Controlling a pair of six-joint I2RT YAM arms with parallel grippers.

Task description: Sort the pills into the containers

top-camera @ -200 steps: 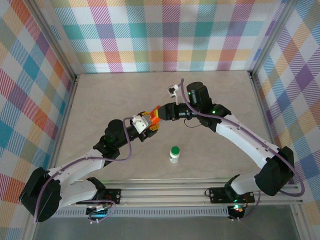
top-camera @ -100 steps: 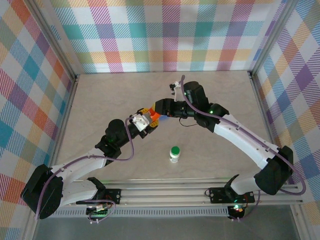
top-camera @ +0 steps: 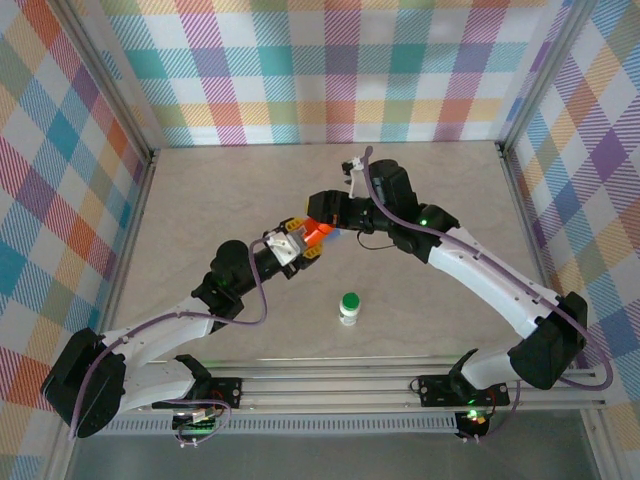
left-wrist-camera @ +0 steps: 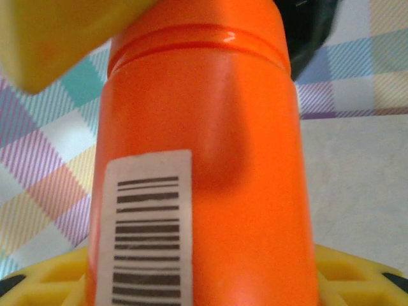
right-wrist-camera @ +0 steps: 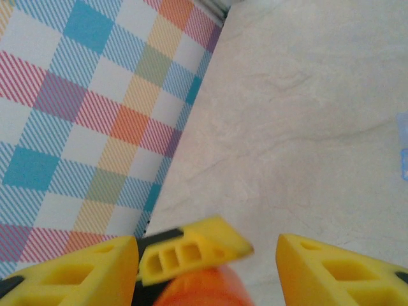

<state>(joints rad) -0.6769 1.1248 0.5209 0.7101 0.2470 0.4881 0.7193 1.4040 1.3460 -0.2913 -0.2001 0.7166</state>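
**Q:** What does the left gripper carry at the centre of the overhead view?

**A:** The orange bottle. The jaws are closed on its body. In the left wrist view the bottle takes up the middle of the frame, with its barcode label at lower left. One of its yellow fingers is at lower left, and the other is at lower right.

**Q:** And the right gripper?

**A:** In the right wrist view its two yellow fingers sit in the lower left and lower right corners, well apart. Between them are the bottle's top and one finger of the left gripper. The lower-right finger is clear of the bottle, so these jaws grip nothing.

**Q:** Where is the pill container?

**A:** A pale-blue strip lies on the table at the right edge of the right wrist view, cut off by the frame. Its compartments and contents cannot be told.

**Q:** What else stands on the table?

**A:** A white bottle with a green cap. It stands upright at lower centre of the overhead view, apart from both grippers.
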